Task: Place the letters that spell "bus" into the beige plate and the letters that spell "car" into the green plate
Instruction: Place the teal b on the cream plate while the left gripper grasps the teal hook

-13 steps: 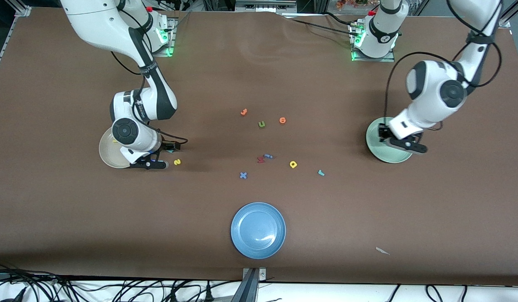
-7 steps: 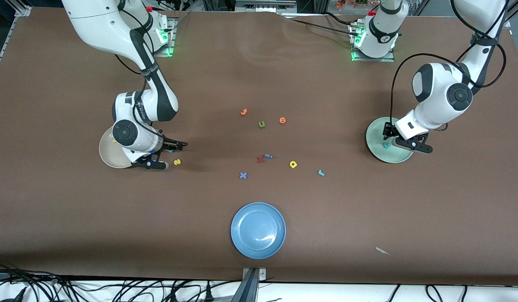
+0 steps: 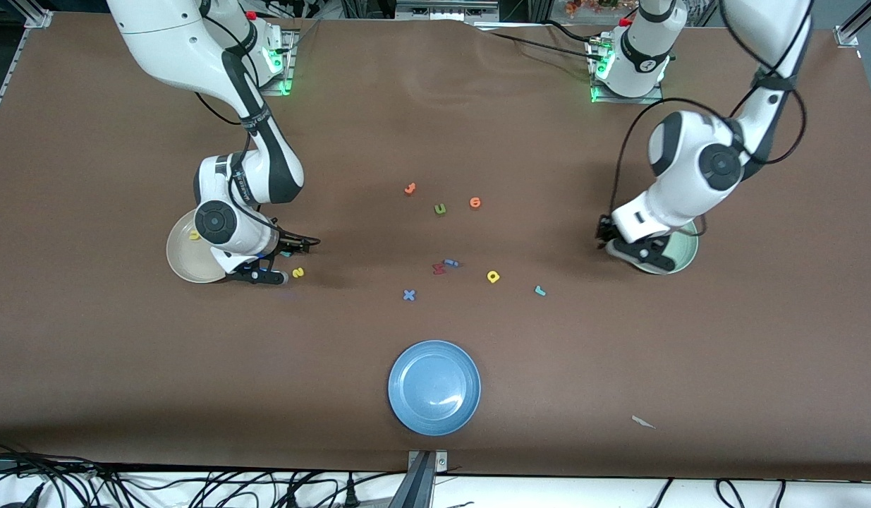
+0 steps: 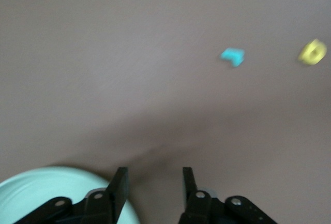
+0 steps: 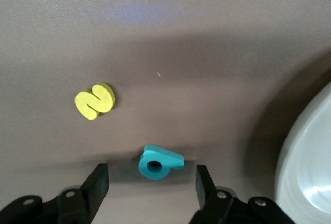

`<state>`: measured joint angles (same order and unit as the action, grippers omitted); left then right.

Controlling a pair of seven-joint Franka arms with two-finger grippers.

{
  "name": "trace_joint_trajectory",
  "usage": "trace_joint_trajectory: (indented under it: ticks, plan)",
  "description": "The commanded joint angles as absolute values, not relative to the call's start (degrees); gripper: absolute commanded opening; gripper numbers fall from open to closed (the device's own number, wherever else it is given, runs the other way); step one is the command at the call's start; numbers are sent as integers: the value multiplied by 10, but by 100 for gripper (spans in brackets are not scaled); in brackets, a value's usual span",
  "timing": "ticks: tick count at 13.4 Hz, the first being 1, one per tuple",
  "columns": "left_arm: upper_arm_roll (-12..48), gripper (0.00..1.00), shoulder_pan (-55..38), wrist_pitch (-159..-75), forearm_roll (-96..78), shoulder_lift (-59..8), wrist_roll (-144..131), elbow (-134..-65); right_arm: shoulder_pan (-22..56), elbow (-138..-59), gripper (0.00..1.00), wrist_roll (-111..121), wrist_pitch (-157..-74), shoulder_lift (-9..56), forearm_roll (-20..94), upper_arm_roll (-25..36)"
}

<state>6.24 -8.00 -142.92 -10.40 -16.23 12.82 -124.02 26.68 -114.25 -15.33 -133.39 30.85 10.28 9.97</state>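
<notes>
My right gripper (image 3: 288, 258) (image 5: 150, 178) is low at the table beside the beige plate (image 3: 185, 257) (image 5: 310, 157). It is open, and the teal "b" (image 5: 158, 162) (image 3: 285, 254) lies between its fingers with a gap on each side. The yellow "s" (image 3: 298, 272) (image 5: 94, 100) lies close by, and a yellow "u" (image 3: 194, 236) is in the beige plate. My left gripper (image 3: 622, 247) (image 4: 153, 176) is open and holds nothing. It hangs over the green plate's (image 3: 678, 257) (image 4: 31, 190) rim and hides most of the plate. The teal "r" (image 3: 540, 290) (image 4: 232, 56) and yellow "a" (image 3: 493, 276) (image 4: 312, 51) lie mid-table.
Mid-table lie two orange letters (image 3: 410, 188) (image 3: 475, 203), an olive "u" (image 3: 440, 209), a red letter (image 3: 439, 268), a blue "i" (image 3: 451, 263) and a blue "x" (image 3: 409, 295). A blue plate (image 3: 434, 387) sits nearest the front camera. A paper scrap (image 3: 643, 422) lies toward the left arm's end.
My left gripper opened over the green plate, where a teal letter showed, then swung to the plate's mid-table rim. My right gripper's fingers drew closer around the teal "b".
</notes>
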Motion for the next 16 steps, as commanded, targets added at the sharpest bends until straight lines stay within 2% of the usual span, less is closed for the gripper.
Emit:
trace_joint_trajectory:
  ticks: [1,4,6,8,10,11,12,16]
  plan:
    - [58,60,-119,-1435,-162,-246,103,-1164,261,-1155,71,-133,-1346,305,111,94]
    - [25,59,-169,-1444,-170,-323,81,-1059,259,-1168,70,-120,-1369,307,111,94]
    - [-1,59,-196,-1454,-170,-350,80,-1035,258,-1172,68,-120,-1376,307,111,94]
    - [-3,57,-202,-1493,-170,-371,80,-1033,258,-1172,55,-116,-1376,307,111,94]
    - [-20,58,-223,-1500,-171,-387,79,-1023,258,-1172,42,-116,-1375,307,111,94]
    - [-22,58,-228,-1500,-171,-388,79,-1023,258,-1172,40,-116,-1375,307,111,94]
    - [-22,58,-229,-1500,-171,-387,79,-1024,258,-1172,32,-116,-1375,307,111,94]
    - [-22,58,-246,-1499,-170,-387,42,-1029,258,-1170,22,-123,-1369,302,111,95]
